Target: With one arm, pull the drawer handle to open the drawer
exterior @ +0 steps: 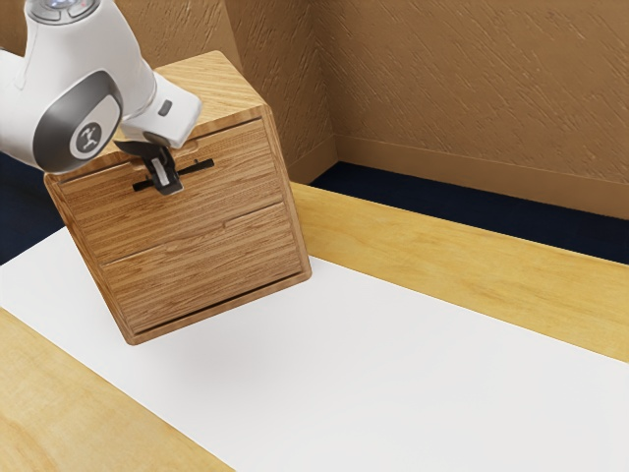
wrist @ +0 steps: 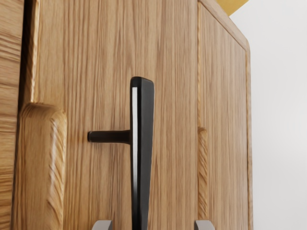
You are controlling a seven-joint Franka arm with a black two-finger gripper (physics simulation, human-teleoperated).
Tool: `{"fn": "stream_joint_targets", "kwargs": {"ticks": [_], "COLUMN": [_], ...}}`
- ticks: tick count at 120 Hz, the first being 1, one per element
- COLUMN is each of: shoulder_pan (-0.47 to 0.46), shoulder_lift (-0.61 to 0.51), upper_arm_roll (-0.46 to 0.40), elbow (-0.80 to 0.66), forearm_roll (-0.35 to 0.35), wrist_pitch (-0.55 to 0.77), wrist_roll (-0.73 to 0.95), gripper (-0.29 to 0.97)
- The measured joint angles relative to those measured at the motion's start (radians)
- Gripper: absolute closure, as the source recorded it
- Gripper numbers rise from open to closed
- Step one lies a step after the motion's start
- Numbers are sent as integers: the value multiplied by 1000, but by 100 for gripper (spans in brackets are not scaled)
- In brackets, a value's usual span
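A wooden cabinet [exterior: 211, 84] with two drawer fronts stands at the back left of the exterior view. The upper drawer [exterior: 226, 192] carries a black bar handle [exterior: 200, 166] on a short stem. My gripper [exterior: 162, 179] is at that handle, with a finger on each side of the bar. In the wrist view the handle [wrist: 142, 143] runs up between my two grey fingertips [wrist: 102, 224], with wood showing on both sides of the bar, so the gripper is open. The upper drawer front looks about level with the lower drawer [exterior: 211, 270].
The cabinet rests on a white sheet [exterior: 373, 374] that covers the middle of a wooden table [exterior: 472, 265]. Brown walls [exterior: 472, 88] rise behind it. The white arm [exterior: 69, 108] comes in from the upper left, above the cabinet.
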Motion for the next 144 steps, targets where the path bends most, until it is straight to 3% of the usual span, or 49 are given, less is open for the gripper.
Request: {"fn": "stream_joint_targets", "kwargs": {"ticks": [55, 144], "shoulder_pan": [-1, -13], "shoulder_lift": [-28, -73], "upper_arm_roll": [0, -7], "elbow": [-23, -75], "forearm_roll": [0, -4], "wrist_pitch": [1, -1], "wrist_roll": [2, -4], "gripper": [62, 61]}}
